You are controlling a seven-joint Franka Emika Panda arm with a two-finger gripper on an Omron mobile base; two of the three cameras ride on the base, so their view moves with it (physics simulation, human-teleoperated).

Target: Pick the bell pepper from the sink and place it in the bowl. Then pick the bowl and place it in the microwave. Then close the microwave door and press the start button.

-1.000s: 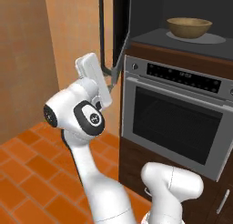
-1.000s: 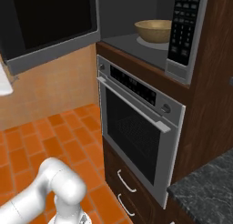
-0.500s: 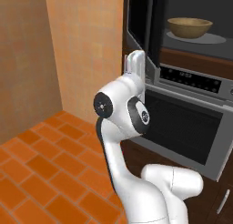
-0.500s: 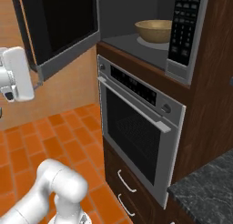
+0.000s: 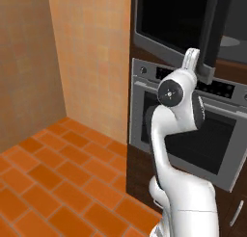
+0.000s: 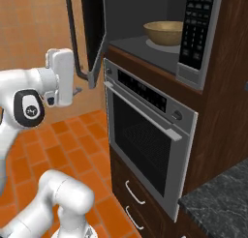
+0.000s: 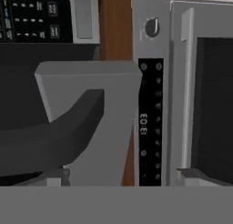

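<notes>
The bowl [image 6: 167, 32] is seen inside the microwave [image 6: 160, 38], resting on the cavity floor toward the right, beside the keypad panel [image 6: 195, 29]. The bell pepper cannot be made out; the bowl's inside is hidden from this angle.

The microwave door [image 6: 92, 31] is swung about halfway, standing roughly edge-on in the right base view, with its dark handle bar [image 6: 73, 34] running down its outer face. In the left base view the same door [image 5: 176, 24] is shown as a broad black glass panel in a grey frame, angled out over the wall oven [image 5: 193, 130].

The tool [image 6: 75, 91] is held just beside the lower end of the door handle, at the level of the oven's control strip [image 6: 145, 92]. Whether it touches the handle cannot be told. In the hand view the two finger tips [image 7: 52, 178] are seen well apart at the bottom edge — one at the left, the other far to the right — so the jaws stand wide open with nothing clamped between them. The grey lower corner of the door [image 7: 91, 114] and its dark handle [image 7: 54, 136] are framed close in front of the tool, with the oven's control strip [image 7: 150, 123] and knob [image 7: 151, 27] behind.

In the left base view the white arm is raised in front of the oven, its wrist [image 5: 190, 62] pointed up at the door's lower edge. An orange tiled floor [image 5: 58, 183] is spread below — tan walls rise at the left.
</notes>
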